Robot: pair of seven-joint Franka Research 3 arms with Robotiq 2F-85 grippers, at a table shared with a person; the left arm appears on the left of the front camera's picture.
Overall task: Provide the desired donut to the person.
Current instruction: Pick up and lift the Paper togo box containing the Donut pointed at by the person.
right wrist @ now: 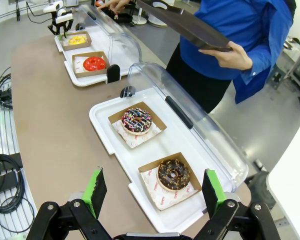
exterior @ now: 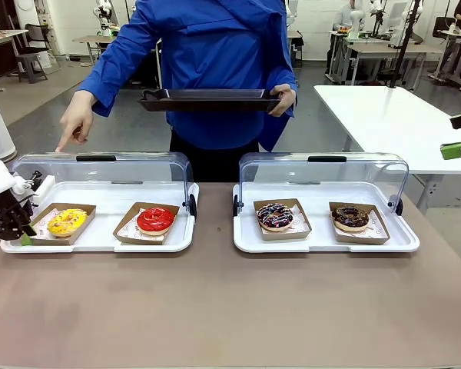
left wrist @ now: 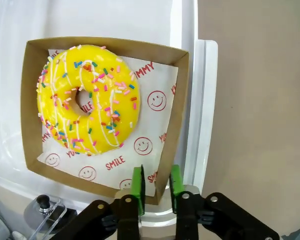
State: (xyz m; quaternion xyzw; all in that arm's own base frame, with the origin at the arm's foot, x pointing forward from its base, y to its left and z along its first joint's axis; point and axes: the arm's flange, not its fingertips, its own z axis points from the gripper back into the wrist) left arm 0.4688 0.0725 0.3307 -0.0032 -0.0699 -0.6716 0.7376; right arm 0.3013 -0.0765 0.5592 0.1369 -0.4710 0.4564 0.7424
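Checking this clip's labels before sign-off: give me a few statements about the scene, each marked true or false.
The person's hand points down toward the yellow donut. True.
The left end effector pinches the yellow donut itself. False: its fingers straddle the box wall.
The right end effector is open and empty. True.
The lid behind the yellow donut is shut. False: it stands open.

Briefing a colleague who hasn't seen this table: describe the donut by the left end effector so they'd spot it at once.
Find the left white display tray under its raised clear lid. Of its two donuts, it's the outer one, at the left end effector: a yellow donut with coloured sprinkles, whereas the neighbouring red donut shows none.
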